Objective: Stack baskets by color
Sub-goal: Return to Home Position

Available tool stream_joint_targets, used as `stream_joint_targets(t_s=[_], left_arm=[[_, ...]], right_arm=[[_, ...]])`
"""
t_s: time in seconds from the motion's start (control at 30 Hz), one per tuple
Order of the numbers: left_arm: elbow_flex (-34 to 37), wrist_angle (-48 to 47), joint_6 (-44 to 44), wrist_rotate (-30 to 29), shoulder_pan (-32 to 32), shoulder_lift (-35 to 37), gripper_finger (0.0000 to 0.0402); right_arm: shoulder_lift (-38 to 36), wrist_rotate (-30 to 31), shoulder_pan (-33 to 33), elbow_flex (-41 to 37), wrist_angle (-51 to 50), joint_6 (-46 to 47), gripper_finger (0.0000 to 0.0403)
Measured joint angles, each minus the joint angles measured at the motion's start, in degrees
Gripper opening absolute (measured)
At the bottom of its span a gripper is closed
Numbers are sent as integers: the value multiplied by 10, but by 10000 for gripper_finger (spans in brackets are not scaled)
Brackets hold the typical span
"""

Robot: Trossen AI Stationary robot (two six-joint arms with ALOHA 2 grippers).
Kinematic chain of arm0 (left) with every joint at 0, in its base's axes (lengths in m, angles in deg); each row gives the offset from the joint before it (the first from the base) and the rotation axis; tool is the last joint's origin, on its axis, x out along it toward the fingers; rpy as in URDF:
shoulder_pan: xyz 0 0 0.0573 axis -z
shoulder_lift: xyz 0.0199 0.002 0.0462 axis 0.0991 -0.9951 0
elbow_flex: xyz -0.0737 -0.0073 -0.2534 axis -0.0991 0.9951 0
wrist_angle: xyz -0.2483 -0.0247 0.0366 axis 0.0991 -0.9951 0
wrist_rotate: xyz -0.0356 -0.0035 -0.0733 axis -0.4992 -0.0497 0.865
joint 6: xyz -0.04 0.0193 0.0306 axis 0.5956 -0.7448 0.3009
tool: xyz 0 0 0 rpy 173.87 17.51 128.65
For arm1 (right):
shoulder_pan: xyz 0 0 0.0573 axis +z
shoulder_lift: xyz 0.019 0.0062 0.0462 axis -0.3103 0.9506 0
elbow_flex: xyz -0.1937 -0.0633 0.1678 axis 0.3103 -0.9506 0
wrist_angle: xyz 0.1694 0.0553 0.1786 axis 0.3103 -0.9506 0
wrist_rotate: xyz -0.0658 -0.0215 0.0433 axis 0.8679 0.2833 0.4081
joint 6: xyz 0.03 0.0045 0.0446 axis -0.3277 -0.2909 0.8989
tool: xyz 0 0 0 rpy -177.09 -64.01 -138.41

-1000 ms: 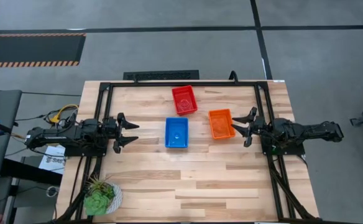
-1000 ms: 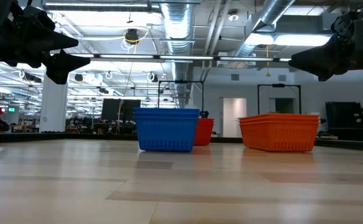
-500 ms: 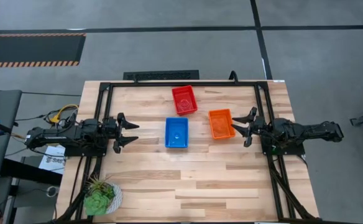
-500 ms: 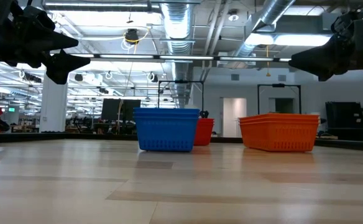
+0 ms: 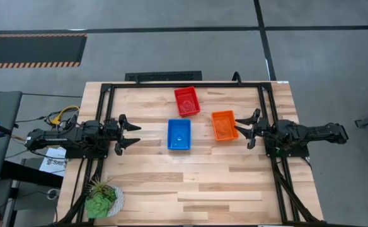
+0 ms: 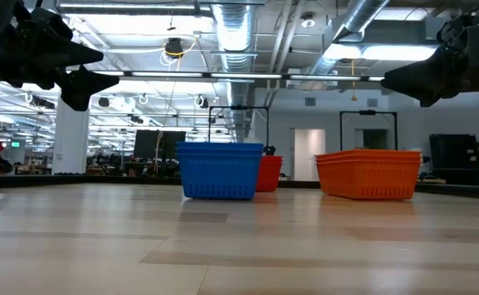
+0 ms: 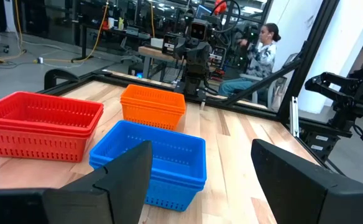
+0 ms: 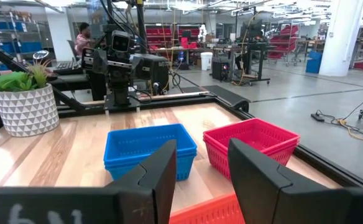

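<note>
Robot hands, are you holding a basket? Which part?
Nothing is held. The left gripper and the right gripper are both open and empty. The blue baskets, red baskets and orange baskets sit untouched.

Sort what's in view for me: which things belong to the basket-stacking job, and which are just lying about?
Job: blue basket stack; red basket stack; orange basket stack; left claw and right claw, both open and empty.
Lying about: potted plant; yellow cables; seated person in the background.
</note>
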State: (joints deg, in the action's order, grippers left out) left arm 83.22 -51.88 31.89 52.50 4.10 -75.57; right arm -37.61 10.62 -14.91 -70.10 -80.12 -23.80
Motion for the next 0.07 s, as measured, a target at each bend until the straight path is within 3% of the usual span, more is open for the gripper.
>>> stream_joint_targets(t_s=[0.07], left_arm=[[0,0,0,0,0,0,263]], right_arm=[[0,0,0,0,0,0,167]])
